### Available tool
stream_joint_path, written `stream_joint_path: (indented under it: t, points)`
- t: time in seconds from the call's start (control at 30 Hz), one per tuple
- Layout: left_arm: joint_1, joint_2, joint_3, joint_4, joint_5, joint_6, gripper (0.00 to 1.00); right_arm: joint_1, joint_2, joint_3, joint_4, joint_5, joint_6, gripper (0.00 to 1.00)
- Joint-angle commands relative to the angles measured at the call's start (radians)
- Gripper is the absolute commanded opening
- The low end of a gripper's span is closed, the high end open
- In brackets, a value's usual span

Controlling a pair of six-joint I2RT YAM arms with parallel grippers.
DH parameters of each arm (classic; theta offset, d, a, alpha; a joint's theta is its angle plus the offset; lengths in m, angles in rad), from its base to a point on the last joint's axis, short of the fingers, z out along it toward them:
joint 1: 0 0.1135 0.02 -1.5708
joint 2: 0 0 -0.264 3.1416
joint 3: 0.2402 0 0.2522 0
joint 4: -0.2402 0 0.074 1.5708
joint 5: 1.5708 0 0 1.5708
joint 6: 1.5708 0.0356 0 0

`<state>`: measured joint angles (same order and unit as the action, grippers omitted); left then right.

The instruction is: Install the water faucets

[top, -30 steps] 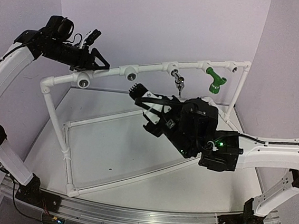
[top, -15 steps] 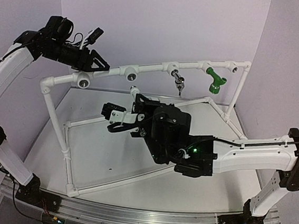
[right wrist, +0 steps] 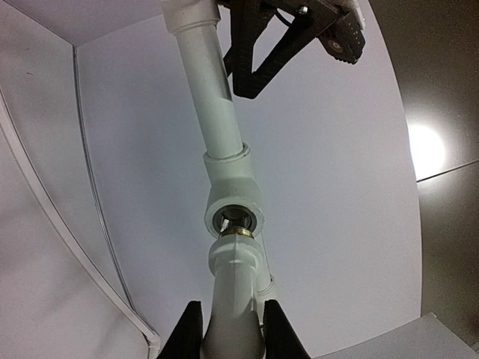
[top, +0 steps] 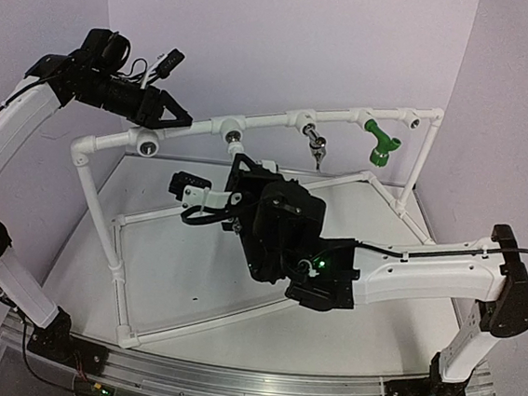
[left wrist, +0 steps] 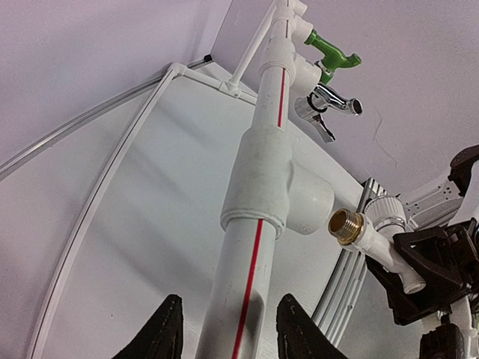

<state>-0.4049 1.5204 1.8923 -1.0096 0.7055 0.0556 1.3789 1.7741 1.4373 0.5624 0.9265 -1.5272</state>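
Brass-tipped small white plastic tap (right wrist: 236,273), pinched in your right gripper (right wrist: 232,333), sits at the mouth of the round white socket fitting (right wrist: 235,217) on the white pipe frame (left wrist: 243,284). Square thread to bore before turning. Your left gripper (left wrist: 232,333) straddles that frame; grip unclear.

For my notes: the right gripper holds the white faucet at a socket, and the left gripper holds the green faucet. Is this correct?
Not quite. The left gripper straddles the white pipe, not the green faucet, which is mounted further along that pipe. The left wrist view shows this.
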Motion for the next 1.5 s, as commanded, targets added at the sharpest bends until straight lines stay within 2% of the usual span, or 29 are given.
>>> stream_joint_path:
  t: [0.0,0.53,0.67,0.9,1.17,1.47]
  points:
    - [-0.029,0.036,-0.024,-0.193,0.06,-0.008,0.4,-0.016,0.021,0.055,0.073,0.013,-0.019,0.0]
    - [-0.031,0.036,-0.044,-0.217,0.082,0.016,0.34,-0.068,0.038,0.078,0.096,-0.056,-0.042,0.0]
    - [-0.034,0.038,-0.045,-0.239,0.09,0.055,0.36,-0.069,0.025,0.059,0.096,-0.09,-0.041,0.0]
    - [-0.037,0.019,-0.055,-0.276,0.049,0.19,0.48,-0.069,0.002,0.03,0.086,-0.127,-0.026,0.0]
    - [-0.037,0.036,0.003,-0.304,-0.015,0.338,0.49,-0.071,-0.009,0.027,0.06,-0.146,-0.004,0.0]
    - [-0.04,0.088,0.053,-0.337,-0.097,0.368,0.47,-0.087,-0.033,0.012,0.04,-0.154,-0.013,0.0]
